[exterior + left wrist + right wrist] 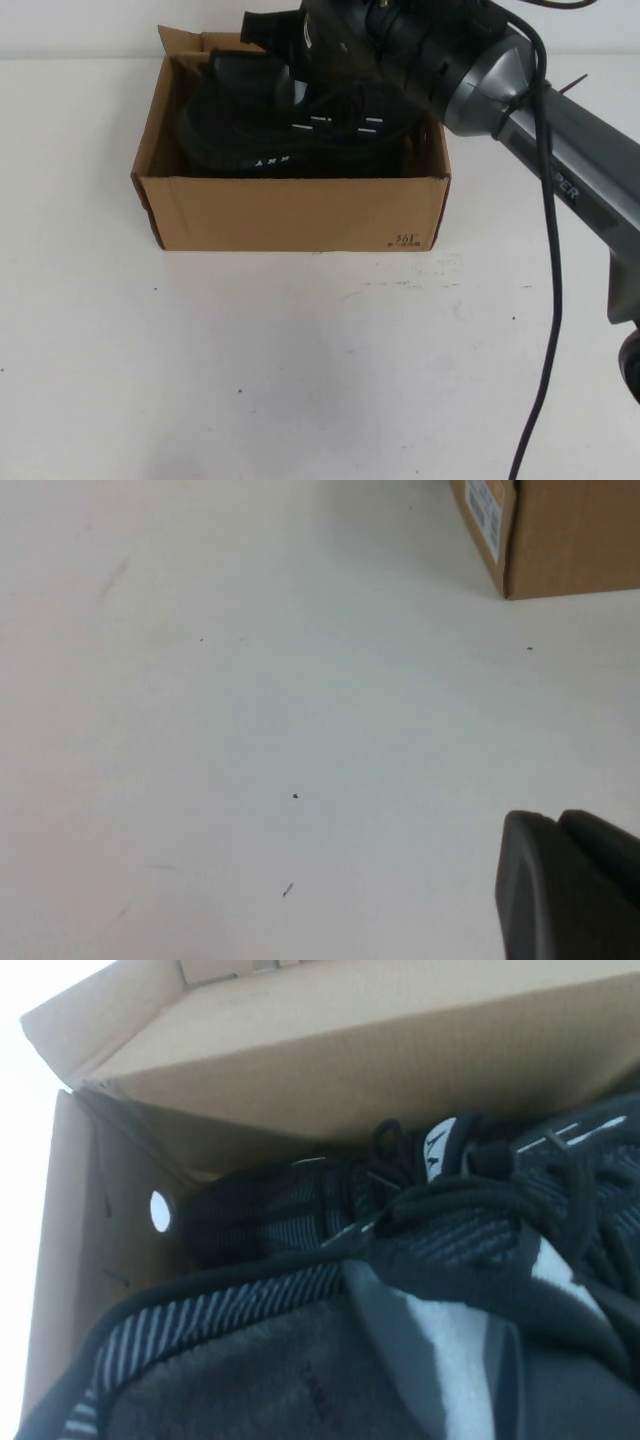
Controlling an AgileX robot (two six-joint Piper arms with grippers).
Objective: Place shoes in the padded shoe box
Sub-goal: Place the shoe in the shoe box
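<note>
The brown cardboard shoe box (290, 212) stands at the back middle of the table, flaps open. Both black knit sneakers are inside it. One lies along the far wall (225, 100). The nearer one (335, 130) shows white dash marks on its side. My right gripper (272, 35) reaches over the box from the right, down at the nearer sneaker. In the right wrist view one finger (385, 1335) is inside that sneaker's opening (250, 1380), and the collar (520, 1290) is pinched against the other finger. My left gripper (560, 880) hovers over bare table, shut and empty, near a box corner (560, 540).
The white table (300, 360) stretches in front of the box. My right arm and its black cable (548, 250) cross the right side. A printed label (485, 505) is on the box's end face.
</note>
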